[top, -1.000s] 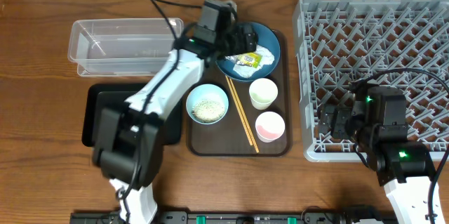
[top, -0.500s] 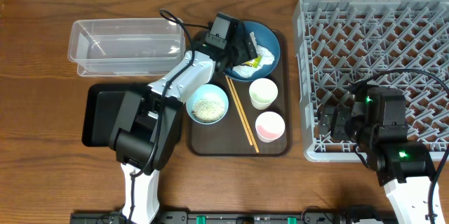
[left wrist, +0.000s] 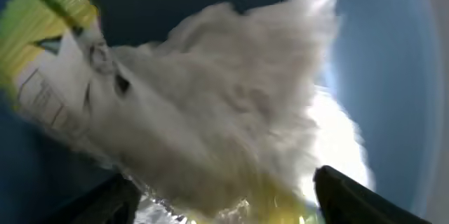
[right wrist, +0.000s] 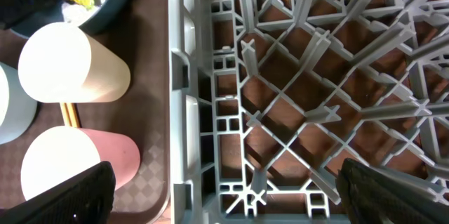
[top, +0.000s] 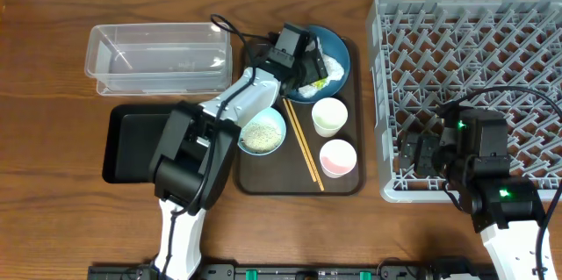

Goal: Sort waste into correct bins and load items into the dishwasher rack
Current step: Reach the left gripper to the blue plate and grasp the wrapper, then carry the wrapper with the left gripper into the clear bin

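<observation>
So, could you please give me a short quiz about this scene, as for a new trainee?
1. True or false: in the overhead view, the dishwasher rack holds no dishes.
2. Fill in: on the brown tray, the ______ lie between the white bowl on one side and the green-white cup and pink cup on the other.
3. The left gripper, open, hangs over which thing? A) the dishwasher rack B) the blue plate C) the white bowl

Key: 1 true; 2 chopsticks; 3 B.
</observation>
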Available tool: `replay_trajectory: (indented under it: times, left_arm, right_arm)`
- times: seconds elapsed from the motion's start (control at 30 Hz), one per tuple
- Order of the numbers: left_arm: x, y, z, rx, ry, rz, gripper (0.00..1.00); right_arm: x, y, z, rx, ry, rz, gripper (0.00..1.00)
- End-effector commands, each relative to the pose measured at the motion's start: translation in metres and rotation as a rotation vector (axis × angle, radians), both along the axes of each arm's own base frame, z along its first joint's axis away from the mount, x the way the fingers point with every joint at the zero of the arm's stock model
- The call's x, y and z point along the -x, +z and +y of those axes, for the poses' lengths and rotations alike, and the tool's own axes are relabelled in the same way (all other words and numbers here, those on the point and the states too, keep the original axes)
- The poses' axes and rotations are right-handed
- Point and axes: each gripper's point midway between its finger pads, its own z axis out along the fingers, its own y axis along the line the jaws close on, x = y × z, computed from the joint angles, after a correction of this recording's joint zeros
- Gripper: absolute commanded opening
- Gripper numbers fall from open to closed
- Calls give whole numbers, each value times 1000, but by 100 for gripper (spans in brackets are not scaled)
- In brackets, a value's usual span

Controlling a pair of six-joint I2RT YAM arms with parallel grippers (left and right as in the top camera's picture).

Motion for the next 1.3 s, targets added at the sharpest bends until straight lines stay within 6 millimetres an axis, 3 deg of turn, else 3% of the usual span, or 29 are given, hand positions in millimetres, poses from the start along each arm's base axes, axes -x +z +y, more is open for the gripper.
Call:
replay_trajectory:
  times: [0.0,0.17,0.4,0.57,0.7,0.87,1.0,1.1,1.13,1.17,1.27]
  left_arm:
    - [-6,-5,2,-20,13,-5,78]
    - [-6,-7,4,-29,19,-6,69]
    - [-7,-7,4,-28,19,-8,34]
    - [-5,-4,2,-19,12,-5,18]
    - [-5,13,3,-24,-8,-34,10]
    - [-1,56,10,-72,-79,-115,8]
    - [1,97,36,-126,-55,-173,8]
    - [-2,128,68,-165,21,-215,8]
    - [-3,136,81,-178,51,-227,8]
    - [-7,150,110,-202,120,-243,8]
    - [-16,156,147,-197,212,-241,8]
  right_arm:
    - [-3,10,-1,12,6,-26,99]
    - [-2,10,-1,13,6,-25,99]
    - [-3,10,-1,13,6,-25,99]
    - [-3,10,-1,13,6,-25,99]
    - [-3,10,-1,13,6,-25,99]
    - [-3,10,-1,13,6,-25,99]
    - [-3,10,-1,13,6,-25,99]
    - [-3,10,-1,13,5,-25,99]
    - [-2,10,-1,13,6,-25,99]
    - [-2,10,-1,13,5,-24,99]
    - [-2,10,-1,13,5,-24,99]
